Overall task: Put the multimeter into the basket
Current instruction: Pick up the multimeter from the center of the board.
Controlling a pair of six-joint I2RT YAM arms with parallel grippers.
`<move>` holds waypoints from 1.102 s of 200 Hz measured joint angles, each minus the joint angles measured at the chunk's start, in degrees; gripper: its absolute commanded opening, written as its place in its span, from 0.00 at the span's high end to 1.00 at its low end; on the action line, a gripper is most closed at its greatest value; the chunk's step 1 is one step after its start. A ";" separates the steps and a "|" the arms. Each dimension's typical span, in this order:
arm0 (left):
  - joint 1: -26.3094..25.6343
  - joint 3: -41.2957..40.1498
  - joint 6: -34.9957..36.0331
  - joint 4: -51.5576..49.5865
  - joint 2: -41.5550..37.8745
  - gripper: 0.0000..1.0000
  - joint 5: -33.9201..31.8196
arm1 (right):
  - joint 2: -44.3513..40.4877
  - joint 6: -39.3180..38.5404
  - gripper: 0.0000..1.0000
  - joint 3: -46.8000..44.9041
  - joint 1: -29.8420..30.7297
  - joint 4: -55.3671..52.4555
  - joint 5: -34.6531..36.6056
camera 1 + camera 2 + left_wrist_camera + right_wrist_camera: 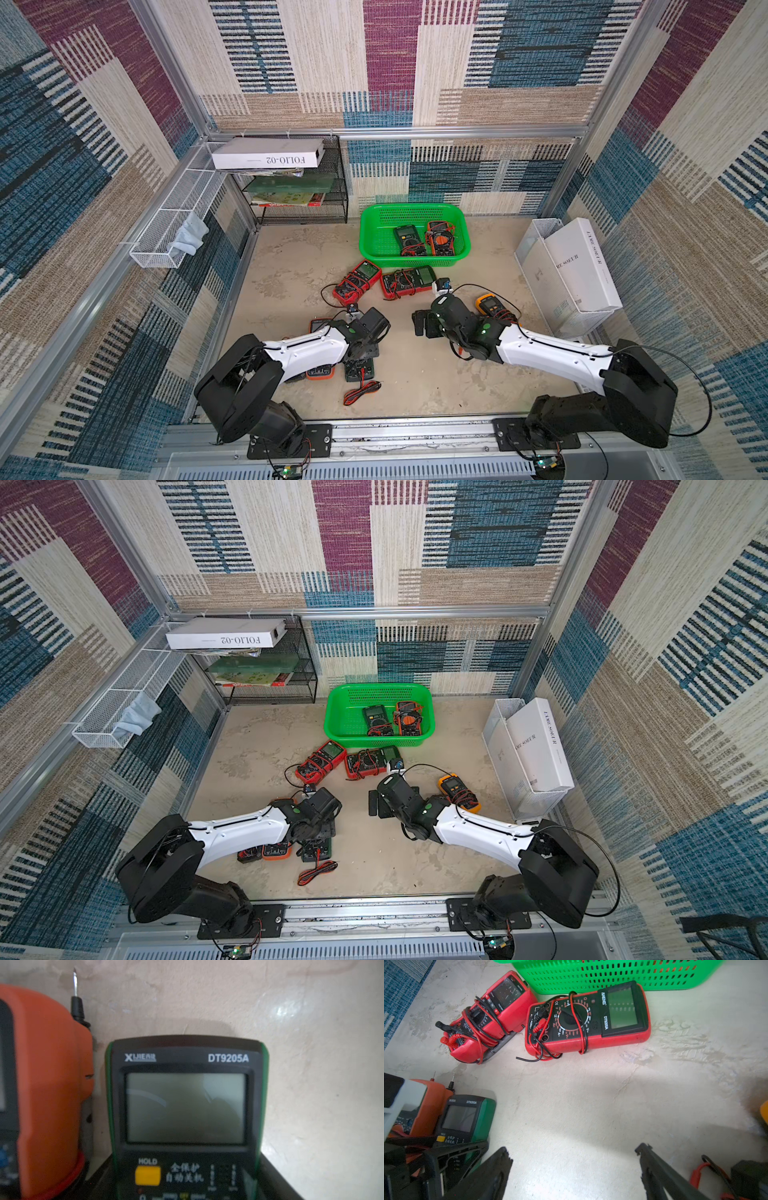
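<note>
Left gripper [186, 1159] over green DT9205A multimeter [185, 1057], grip not discernible; seat your jaws squarely on its sides, clear of the orange multimeter [52, 1084]. Right gripper [574, 1149]: jaws spread.

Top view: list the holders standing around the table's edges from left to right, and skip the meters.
white mesh tray → black rack → green basket → white box
</note>
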 measured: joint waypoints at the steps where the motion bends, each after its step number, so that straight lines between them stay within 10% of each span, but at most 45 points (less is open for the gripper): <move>1: 0.00 0.00 0.00 0.02 0.00 0.56 0.00 | 0.00 0.00 0.00 0.02 0.00 0.00 0.00; 26: 0.02 -0.37 0.35 0.68 -0.52 0.85 -0.02 | 0.00 -0.09 0.00 0.22 -0.09 -0.02 -0.44; 61: 0.28 -0.22 1.70 0.50 -2.75 1.00 1.53 | 0.11 -0.07 0.00 0.74 -0.09 -0.11 -1.18; 220: 1.11 18.82 12.33 -12.20 -13.68 1.00 1.84 | -5.90 0.17 0.00 2.19 -4.66 3.48 -6.67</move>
